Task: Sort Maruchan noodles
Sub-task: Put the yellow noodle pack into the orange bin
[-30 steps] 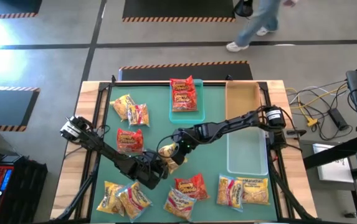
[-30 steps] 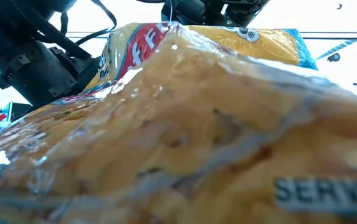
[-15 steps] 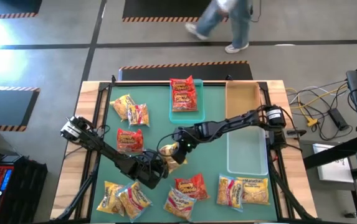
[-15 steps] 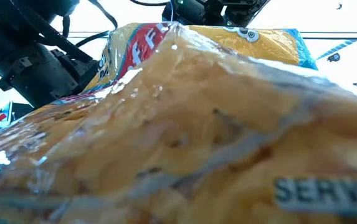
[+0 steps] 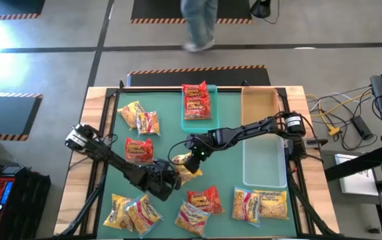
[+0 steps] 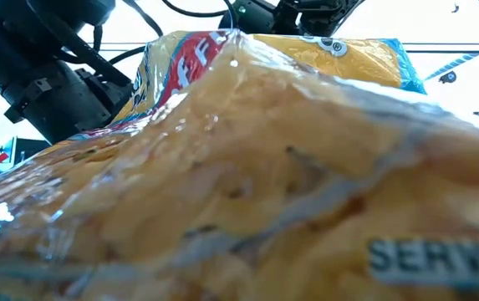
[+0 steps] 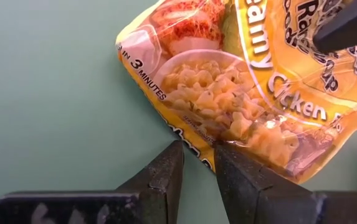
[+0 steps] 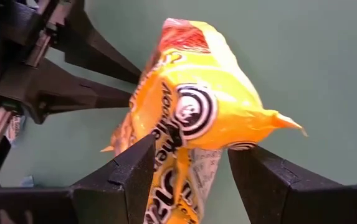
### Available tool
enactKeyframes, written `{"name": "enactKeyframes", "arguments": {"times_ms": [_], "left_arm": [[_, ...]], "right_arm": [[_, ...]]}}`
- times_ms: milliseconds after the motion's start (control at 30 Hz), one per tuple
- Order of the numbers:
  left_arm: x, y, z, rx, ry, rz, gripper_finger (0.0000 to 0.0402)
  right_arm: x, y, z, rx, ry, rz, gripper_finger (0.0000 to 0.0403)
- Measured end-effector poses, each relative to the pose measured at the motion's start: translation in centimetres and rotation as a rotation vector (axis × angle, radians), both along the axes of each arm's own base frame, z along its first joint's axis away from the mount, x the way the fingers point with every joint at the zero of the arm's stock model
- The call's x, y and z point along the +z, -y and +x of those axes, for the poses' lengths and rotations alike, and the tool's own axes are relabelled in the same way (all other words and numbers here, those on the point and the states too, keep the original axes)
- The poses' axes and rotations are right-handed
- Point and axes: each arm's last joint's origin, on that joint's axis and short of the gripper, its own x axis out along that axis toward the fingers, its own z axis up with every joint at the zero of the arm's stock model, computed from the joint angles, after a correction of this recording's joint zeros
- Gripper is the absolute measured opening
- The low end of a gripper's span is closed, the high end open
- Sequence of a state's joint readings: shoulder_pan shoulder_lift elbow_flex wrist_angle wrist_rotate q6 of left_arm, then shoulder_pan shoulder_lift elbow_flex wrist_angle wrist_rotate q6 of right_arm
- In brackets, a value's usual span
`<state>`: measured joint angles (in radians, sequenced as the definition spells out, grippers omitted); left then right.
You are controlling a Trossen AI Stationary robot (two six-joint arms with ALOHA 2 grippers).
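Both arms meet mid-surface over one yellow-orange packet [image 5: 184, 168], the "Creamy Chicken" one.

Left pincer [image 7: 198, 163]: jaws nearly together, fingertips at the packet's lower edge with a gap still between them. Packet [image 7: 247, 93] fans out away from the fingers over the green surface [image 7: 47, 81]. From above, left pincer [image 5: 171, 179] sits at the packet's near-left side.

Right pincer [image 8: 189, 163]: jaws spread apart, one either side of the packet [image 8: 190, 118], which stands up crumpled between them. Fingers [image 8: 131, 171] are close to the plastic, but contact can't be confirmed; it looks like a loose straddle, not a clamp. From above, right pincer [image 5: 192, 159] is at the packet's far-right side. The left arm's dark fingers show beyond the packet in the right wrist view.

Other packets, high view:
- red pair in the teal tray [image 5: 197, 120] at the far middle
- yellow pair [image 5: 139, 117] far left
- red one [image 5: 138, 150] left of centre
- yellow cluster [image 5: 132, 213] near left corner
- red one [image 5: 204, 199] and a yellow-white one [image 5: 191, 217] near middle
- two yellow-white [image 5: 261, 203] near right

Tan tray [image 5: 259, 110] and clear tray [image 5: 265, 163] sit along the right side.

Low view is blocked by a close-up packet [image 6: 247, 192].

A person's legs [image 5: 197, 23] are on the floor beyond the surface.
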<state>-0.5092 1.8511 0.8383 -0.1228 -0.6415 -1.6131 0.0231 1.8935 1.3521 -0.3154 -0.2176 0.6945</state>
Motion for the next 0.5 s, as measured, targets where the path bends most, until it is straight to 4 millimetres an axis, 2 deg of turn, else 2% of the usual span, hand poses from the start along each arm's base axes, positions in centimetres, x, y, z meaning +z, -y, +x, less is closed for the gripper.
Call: {"name": "enactKeyframes", "arguments": {"times_ms": [167,500], "left_arm": [[-0.35,-0.48,0.28,0.010,-0.012,0.001,0.0078],[-0.65,-0.71,0.58,0.017,-0.009,-0.014,0.0078]], "right_arm": [[-0.02,-0.02,0.01,0.000,0.000,0.000,0.0192],[-0.62,0.00,-0.85,0.005,-0.106,-0.005,0.0192]]}}
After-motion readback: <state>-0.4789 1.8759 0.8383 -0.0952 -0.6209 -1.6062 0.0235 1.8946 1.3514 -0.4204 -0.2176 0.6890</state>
